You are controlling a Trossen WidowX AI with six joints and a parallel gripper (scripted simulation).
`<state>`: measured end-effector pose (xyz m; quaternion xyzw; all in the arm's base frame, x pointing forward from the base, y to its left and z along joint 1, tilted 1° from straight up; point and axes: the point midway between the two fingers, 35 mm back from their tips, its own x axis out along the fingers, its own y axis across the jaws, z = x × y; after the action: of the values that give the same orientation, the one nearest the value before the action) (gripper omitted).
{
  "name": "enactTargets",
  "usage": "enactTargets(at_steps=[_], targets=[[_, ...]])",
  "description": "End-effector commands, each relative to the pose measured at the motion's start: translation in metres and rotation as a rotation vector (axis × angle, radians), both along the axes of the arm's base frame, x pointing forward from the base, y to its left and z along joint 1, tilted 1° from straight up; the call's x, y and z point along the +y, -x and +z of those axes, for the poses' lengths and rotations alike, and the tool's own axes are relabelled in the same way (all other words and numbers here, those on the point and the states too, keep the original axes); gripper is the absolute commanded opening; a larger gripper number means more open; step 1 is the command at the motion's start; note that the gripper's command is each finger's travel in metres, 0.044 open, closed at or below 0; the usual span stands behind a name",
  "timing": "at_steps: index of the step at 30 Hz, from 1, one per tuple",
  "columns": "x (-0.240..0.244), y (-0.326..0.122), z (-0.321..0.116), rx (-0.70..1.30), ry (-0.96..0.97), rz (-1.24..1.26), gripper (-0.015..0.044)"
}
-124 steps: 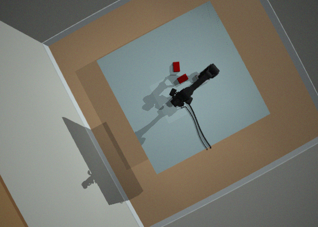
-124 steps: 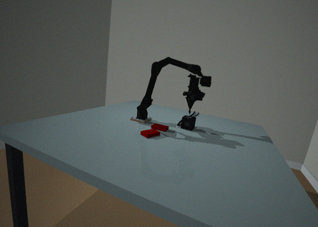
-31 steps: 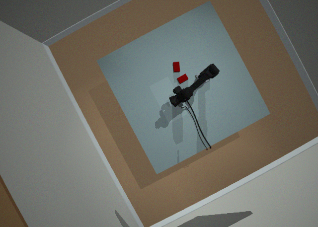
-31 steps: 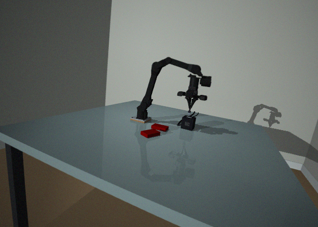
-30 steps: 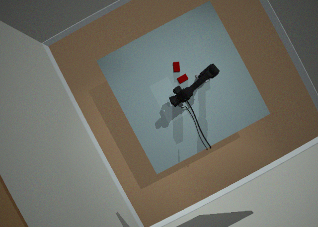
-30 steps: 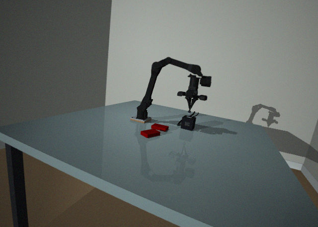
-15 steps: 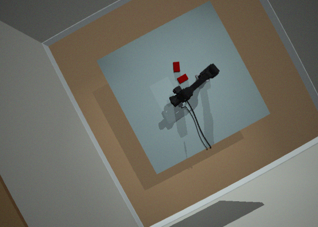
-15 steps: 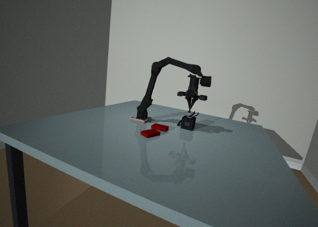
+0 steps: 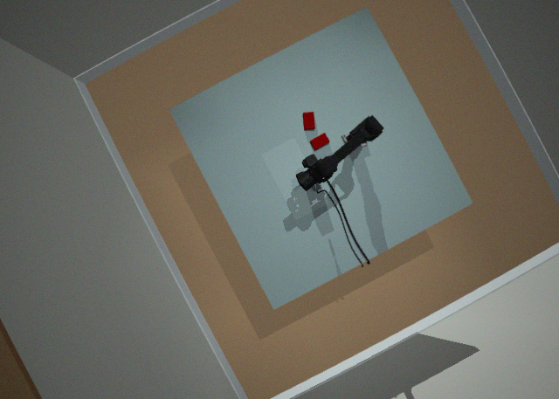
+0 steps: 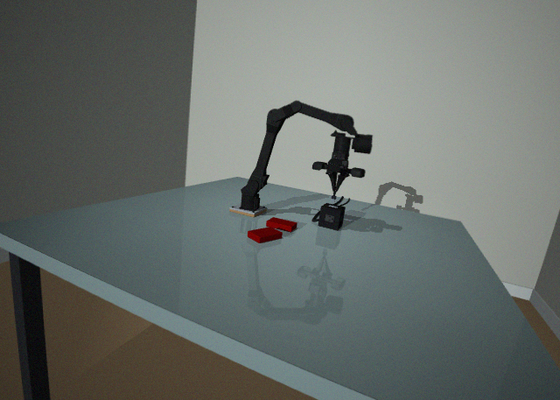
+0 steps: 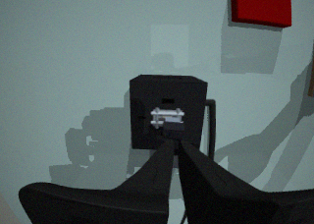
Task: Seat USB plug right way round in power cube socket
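Wrist view: fingers clamped on the USB plug (image 11: 168,117) above the power cube (image 11: 169,113).

Top looks straight down from afar, exterior sideways, wrist close; all share the table (image 10: 136,246).

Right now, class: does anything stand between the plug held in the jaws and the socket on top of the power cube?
Nothing visible does. The gripper is shut on the USB plug, held above the power cube. The two red blocks lie on the table beside the cube, out of the path.
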<state>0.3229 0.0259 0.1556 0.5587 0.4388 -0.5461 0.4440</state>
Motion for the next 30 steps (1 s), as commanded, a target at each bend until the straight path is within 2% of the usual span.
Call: enactTargets(at_steps=[1,30], targets=[[0.0007,-0.0002,-0.0014,0.001,-0.006,0.007,0.0000],[0.0017,-0.0014,-0.0048,-0.001,-0.015,0.021,0.0000]])
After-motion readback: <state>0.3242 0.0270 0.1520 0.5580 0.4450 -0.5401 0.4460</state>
